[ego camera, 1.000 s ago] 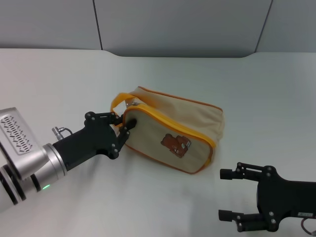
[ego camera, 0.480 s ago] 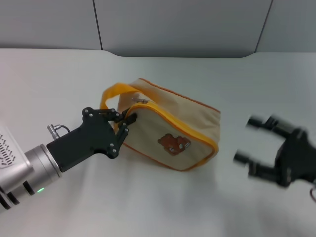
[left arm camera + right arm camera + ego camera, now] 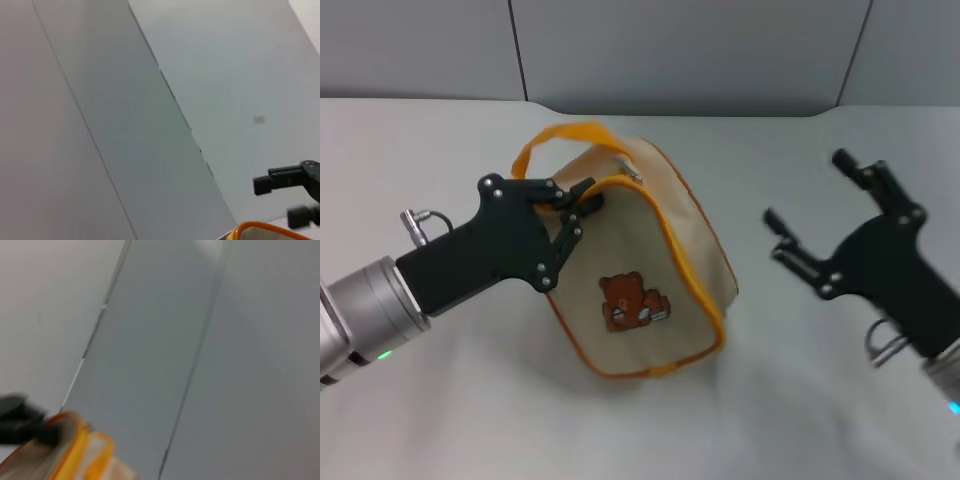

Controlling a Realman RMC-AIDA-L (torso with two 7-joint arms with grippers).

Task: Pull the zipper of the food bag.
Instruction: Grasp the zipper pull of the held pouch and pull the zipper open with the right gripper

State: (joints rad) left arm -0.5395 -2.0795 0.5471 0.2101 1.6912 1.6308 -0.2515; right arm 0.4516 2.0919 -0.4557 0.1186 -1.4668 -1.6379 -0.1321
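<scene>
Head view: boxy fabric food bag (image 3: 650, 275).

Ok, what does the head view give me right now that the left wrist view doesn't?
Only the head view shows the whole food bag tipped up on the table, its bear patch, the zipper along the rim, and the left gripper closed on the bag's corner near the pull tab. The left wrist view shows the grey wall panels filling most of the frame. Both show the orange trim and the open right gripper, held clear of the bag.
</scene>
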